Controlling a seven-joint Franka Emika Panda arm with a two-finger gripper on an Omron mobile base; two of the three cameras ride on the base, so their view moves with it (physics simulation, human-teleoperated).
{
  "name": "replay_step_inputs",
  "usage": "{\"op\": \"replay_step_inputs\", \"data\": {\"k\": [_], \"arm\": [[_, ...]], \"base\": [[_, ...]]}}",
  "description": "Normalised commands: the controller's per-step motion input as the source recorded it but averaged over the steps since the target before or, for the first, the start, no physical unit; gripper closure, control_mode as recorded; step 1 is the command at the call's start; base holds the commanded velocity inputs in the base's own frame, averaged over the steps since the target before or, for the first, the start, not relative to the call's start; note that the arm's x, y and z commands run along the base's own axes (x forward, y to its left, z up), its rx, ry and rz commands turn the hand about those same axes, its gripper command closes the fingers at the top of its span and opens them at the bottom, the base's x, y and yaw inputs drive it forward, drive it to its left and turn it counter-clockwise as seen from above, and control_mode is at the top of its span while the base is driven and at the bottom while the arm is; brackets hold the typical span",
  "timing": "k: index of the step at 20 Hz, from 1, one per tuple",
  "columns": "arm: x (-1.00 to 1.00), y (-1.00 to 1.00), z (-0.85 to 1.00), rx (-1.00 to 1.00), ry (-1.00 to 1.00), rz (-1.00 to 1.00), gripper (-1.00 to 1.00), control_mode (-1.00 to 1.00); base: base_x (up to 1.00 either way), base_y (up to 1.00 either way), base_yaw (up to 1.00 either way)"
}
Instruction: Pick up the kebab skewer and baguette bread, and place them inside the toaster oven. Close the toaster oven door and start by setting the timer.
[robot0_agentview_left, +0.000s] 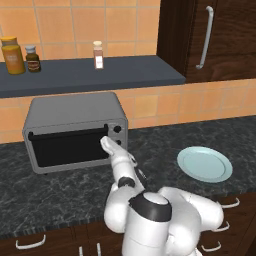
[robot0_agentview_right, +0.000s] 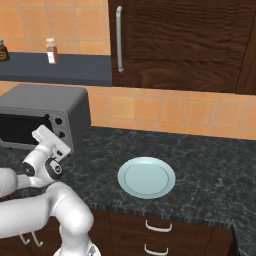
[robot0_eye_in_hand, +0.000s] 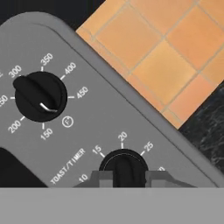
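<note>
Counter (robot0_agentview_left: 60, 195): dark speckled stone, running under the tiled wall (robot0_agentview_left: 150, 107), with wood drawers below its front edge.

Cabinet (robot0_agentview_right: 190, 40): dark wood, above the counter and to the right of the oven, with one long upright pale handle.

Shelf (robot0_agentview_left: 85, 75): dark slab on the wall directly above the oven. It carries a yellow jar (robot0_agentview_left: 12, 55), a small dark jar (robot0_agentview_left: 33, 58) and a slim spice bottle (robot0_agentview_left: 98, 55), all upright.

Oven (robot0_agentview_left: 75, 130): grey box standing on the counter against the wall, long axis running left to right, front facing the robot. Its door (robot0_agentview_left: 67, 146) stands upright and shut, dark glass toward the robot, bar handle lying level along the top edge. The control panel sits at the right end of the oven front. Kebab skewer and baguette cannot be seen; the glass is too dark to tell what lies behind it.

Plate (robot0_agentview_right: 146, 177): pale blue, round, flat on the counter well to the right of the oven.

Gripper (robot0_eye_in_hand: 127, 179): at the oven's control panel. In the hand view the two fingers stand on either side of the timer knob (robot0_eye_in_hand: 124, 168), marked TOAST/TIMER, whose ridge runs between them; they are narrowly spaced and appear to clamp it. The temperature knob (robot0_eye_in_hand: 40, 96) sits beside it on the panel, untouched.
</note>
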Motion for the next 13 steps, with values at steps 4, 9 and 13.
{"op": "replay_step_inputs", "data": {"k": [4,9,13], "arm": [[0.2,0.0,-0.04,0.31,-0.22,0.0,1.0,-1.0],[0.19,0.0,-0.06,0.29,-0.21,-0.03,1.0,-1.0],[0.22,0.02,-0.12,0.28,-0.16,-0.07,1.0,-1.0]], "base": [[0.0,0.0,0.0],[0.0,0.0,0.0],[0.0,0.0,0.0]]}}
